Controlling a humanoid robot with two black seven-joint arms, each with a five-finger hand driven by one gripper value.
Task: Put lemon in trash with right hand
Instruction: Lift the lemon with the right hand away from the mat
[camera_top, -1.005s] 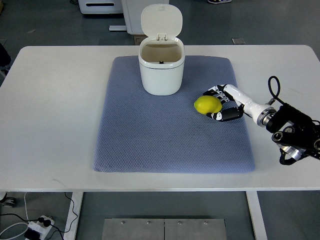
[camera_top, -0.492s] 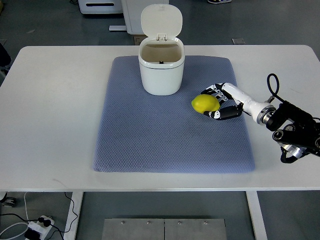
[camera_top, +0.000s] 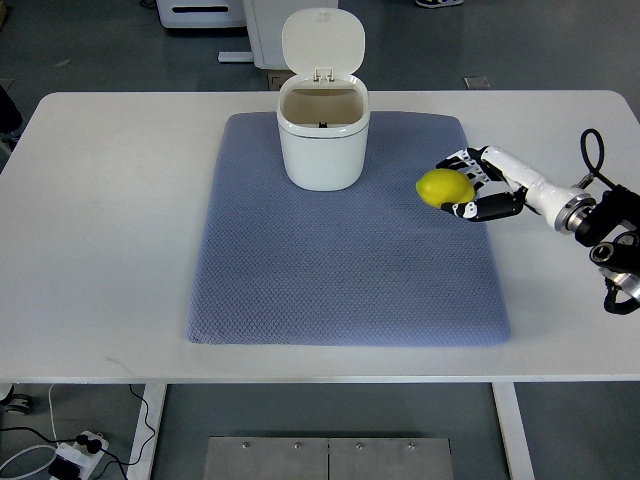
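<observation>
Floor: a power strip (camera_top: 75, 448) with white cables is seen at the lower left, under the near edge of the table.
Table (camera_top: 110, 230): a white top is shown, filling most of the view, with bare surface on both sides of the mat.
Mat (camera_top: 340, 280): a blue-grey textured mat is laid flat across the middle of the table — its near edge lies close to the table's near edge.
Right hand (camera_top: 478, 190): the arm is brought in from the right edge, white forearm and black wrist parts over the bare table; the dark fingers (camera_top: 492, 207) are curled around the lemon, which is gripped.
Lemon (camera_top: 445, 187): a yellow lemon is held at the right edge of the mat, to the right of the bin and apart from it; whether it is lifted clear of the mat cannot be told.
Trash bin (camera_top: 322, 140): a small white bin is stood upright on the far part of the mat, its hinged lid (camera_top: 322, 42) tipped back and open — the inside is light beige.
Background: white furniture bases are seen on the grey floor beyond the table.
</observation>
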